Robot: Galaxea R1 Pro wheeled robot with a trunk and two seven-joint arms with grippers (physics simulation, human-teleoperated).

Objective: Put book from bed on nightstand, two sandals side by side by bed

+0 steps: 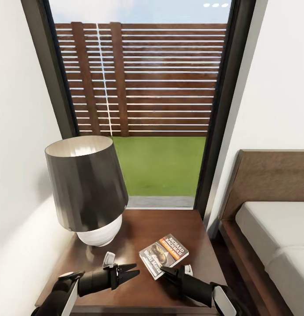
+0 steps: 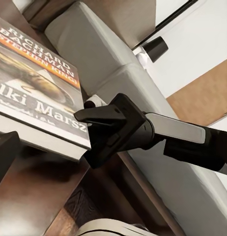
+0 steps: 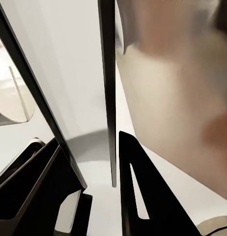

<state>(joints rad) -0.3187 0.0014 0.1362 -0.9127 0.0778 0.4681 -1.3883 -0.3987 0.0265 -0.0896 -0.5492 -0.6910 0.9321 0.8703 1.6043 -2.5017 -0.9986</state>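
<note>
The book (image 1: 165, 254) is held just above the dark-brown nightstand (image 1: 147, 224), its orange band and white lettering facing up. In the left wrist view the book (image 2: 35, 88) lies close in front. My right gripper (image 1: 168, 271) has the book's near corner between its fingers (image 3: 143, 196). The left wrist view looks at the right gripper (image 2: 91, 110) from the side, beside the book's corner. My left gripper (image 1: 130, 271) is open and empty over the nightstand, a little left of the book. The bed (image 1: 274, 237) stands to the right. The sandals are out of view.
A lamp (image 1: 86, 184) with a dark shade and white base takes up the nightstand's back left. A white wall closes in on the left. Behind the nightstand a tall black-framed window (image 1: 147, 109) looks out on a fence and grass. A narrow gap separates nightstand and bed frame.
</note>
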